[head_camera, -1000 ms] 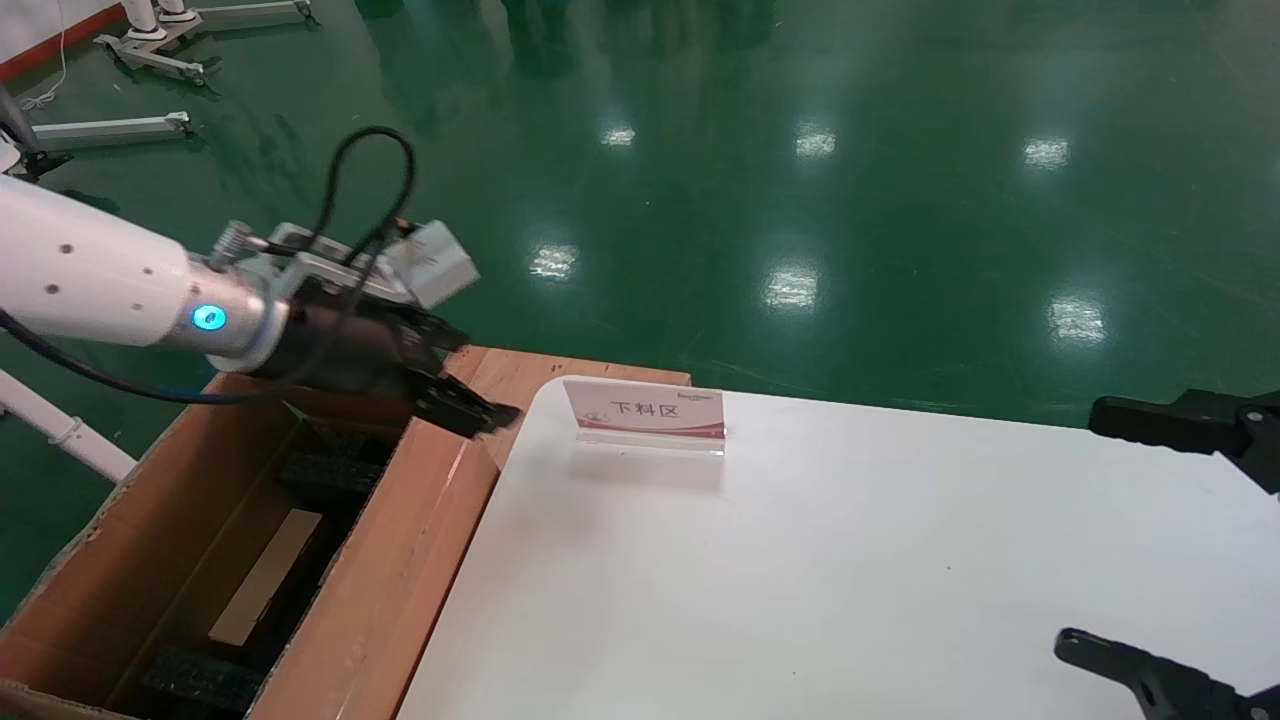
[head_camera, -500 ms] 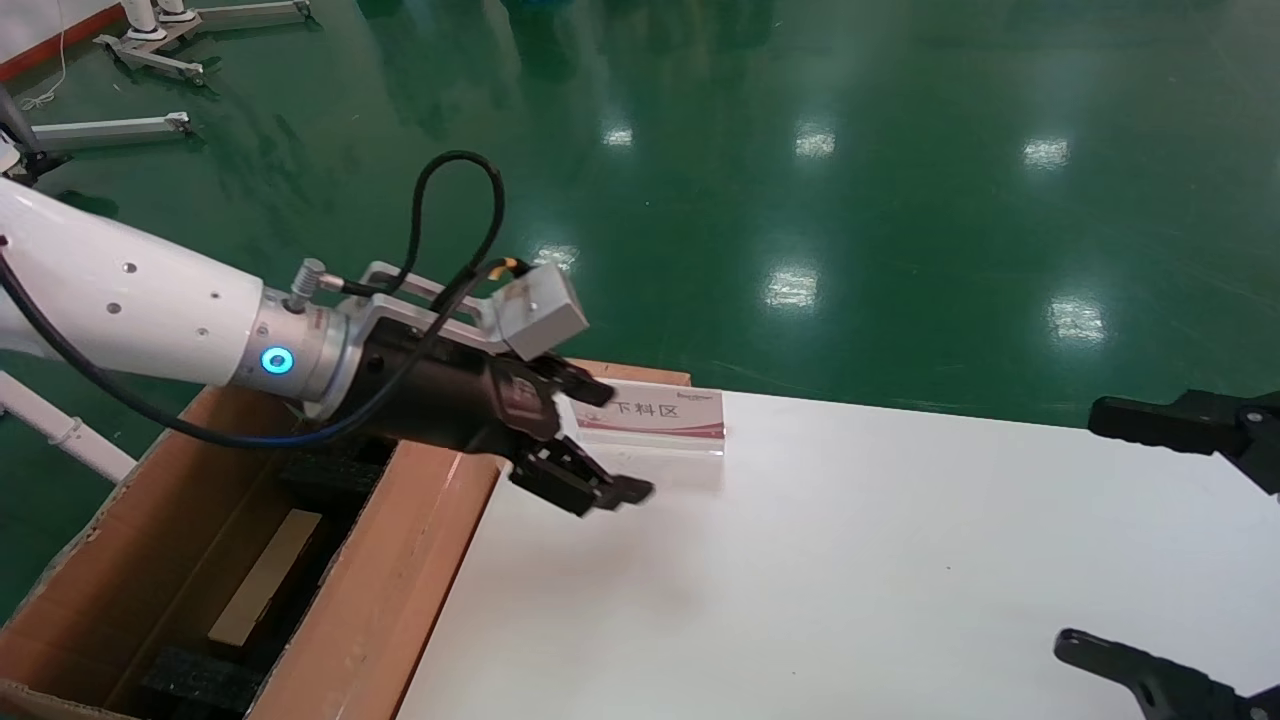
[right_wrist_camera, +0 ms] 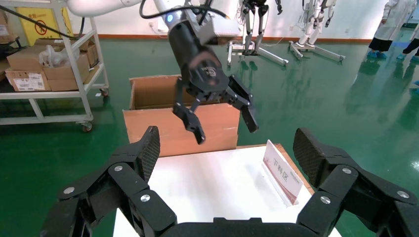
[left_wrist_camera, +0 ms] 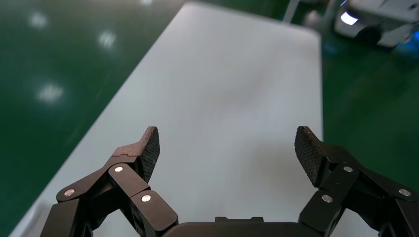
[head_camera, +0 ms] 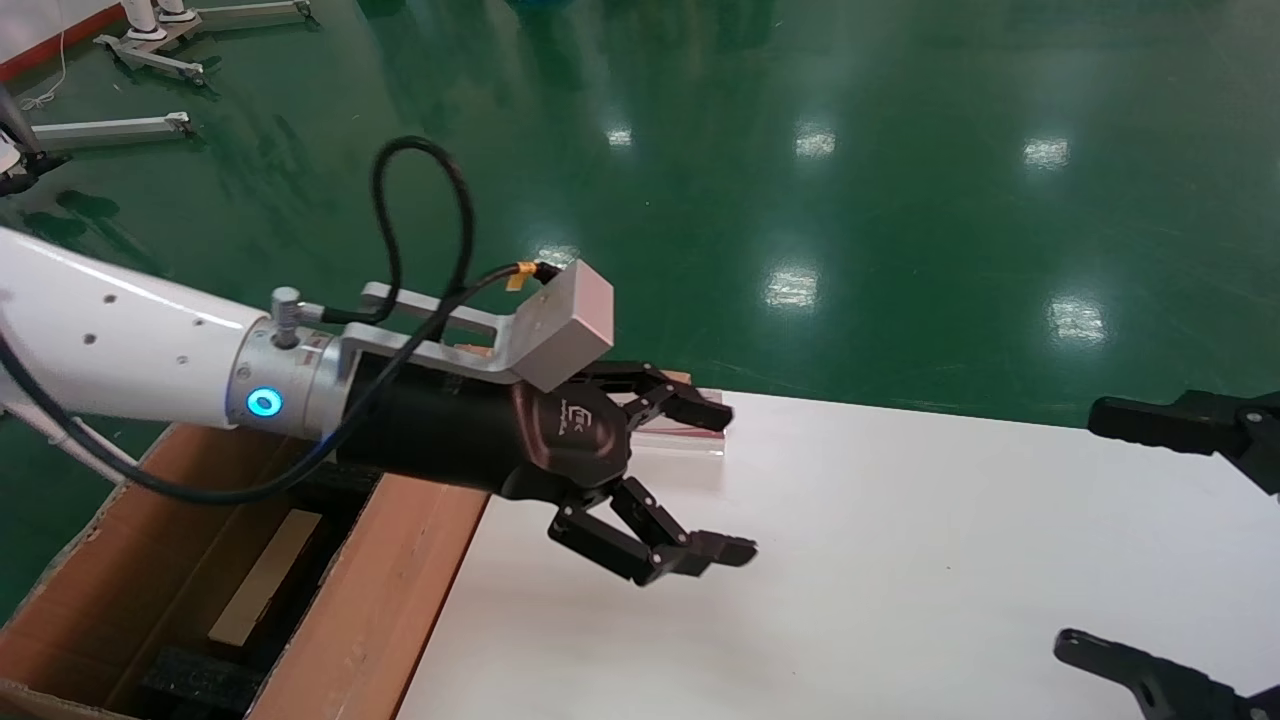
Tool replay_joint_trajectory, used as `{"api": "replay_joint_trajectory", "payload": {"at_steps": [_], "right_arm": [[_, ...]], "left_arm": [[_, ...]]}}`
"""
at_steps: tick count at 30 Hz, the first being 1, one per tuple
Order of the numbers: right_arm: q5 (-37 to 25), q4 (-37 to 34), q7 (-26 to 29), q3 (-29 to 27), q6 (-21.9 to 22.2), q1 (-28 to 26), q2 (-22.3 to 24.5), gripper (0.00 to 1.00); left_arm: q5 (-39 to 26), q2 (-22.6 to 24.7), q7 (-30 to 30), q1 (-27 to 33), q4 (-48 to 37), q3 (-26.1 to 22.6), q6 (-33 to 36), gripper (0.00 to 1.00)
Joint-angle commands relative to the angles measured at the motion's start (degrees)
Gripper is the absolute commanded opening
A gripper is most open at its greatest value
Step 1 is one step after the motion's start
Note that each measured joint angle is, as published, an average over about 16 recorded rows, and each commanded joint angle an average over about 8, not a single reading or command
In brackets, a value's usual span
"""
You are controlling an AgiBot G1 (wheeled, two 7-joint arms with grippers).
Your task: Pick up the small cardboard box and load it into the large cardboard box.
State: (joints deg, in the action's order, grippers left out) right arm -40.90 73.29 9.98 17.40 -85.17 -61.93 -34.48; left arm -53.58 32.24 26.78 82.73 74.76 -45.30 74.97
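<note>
The large cardboard box (head_camera: 400,580) stands open on the floor against the white table's (head_camera: 900,550) left end, with black foam blocks (head_camera: 195,680) and a pale tan slab (head_camera: 265,575) inside. The small cardboard box is out of view; I cannot tell whether the slab belongs to it. My left gripper (head_camera: 728,482) hovers open over the table's near-left part, past the box wall, with nothing between its fingers. Its own wrist view shows the gripper (left_wrist_camera: 227,143) over bare tabletop (left_wrist_camera: 237,89). The right gripper (head_camera: 1085,530) is parked open at the table's right edge and faces the left gripper (right_wrist_camera: 226,131) and the large box (right_wrist_camera: 178,126).
A small red-and-white acrylic sign (right_wrist_camera: 282,173) stands at the table's far left edge, partly behind the left gripper's upper finger. Green floor surrounds the table. A metal cart with cartons (right_wrist_camera: 44,64) and robot stands (head_camera: 150,125) are farther off.
The left arm has swung right, from above the large box's rim out over the table and in front of the sign, open throughout. The right gripper has stayed still.
</note>
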Motion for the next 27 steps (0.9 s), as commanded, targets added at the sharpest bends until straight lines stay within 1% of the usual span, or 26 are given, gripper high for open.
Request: {"api": "replay_joint_trajectory", "payload": {"at_steps": [1,11,16,21,27], "right_arm": [[0.00,0.00,0.00,0.01,0.00,0.00,0.00,1.00],[0.02,0.00,-0.02,0.03,0.01,-0.01,0.01,1.00],[0.03,-0.01,-0.02,0.04,0.02,0.00,0.02,1.00],[0.04,-0.01,-0.03,0.04,0.04,0.01,0.02,1.00],[0.05,-0.01,-0.03,0.04,0.05,0.00,0.02,1.00]], "left_arm": [[1.50,0.36,-2.06,-2.72,-0.15,3.76,1.38,1.00],[8.99,2.13,-12.29,-16.23,-0.91,22.45,8.22,1.00],[11.77,2.78,-15.91,-21.38,-1.20,29.64,10.76,1.00],[13.05,3.09,-17.08,-23.74,-1.36,32.94,11.90,1.00],[12.80,3.04,-16.68,-23.07,-1.34,31.98,11.63,1.00]]}}
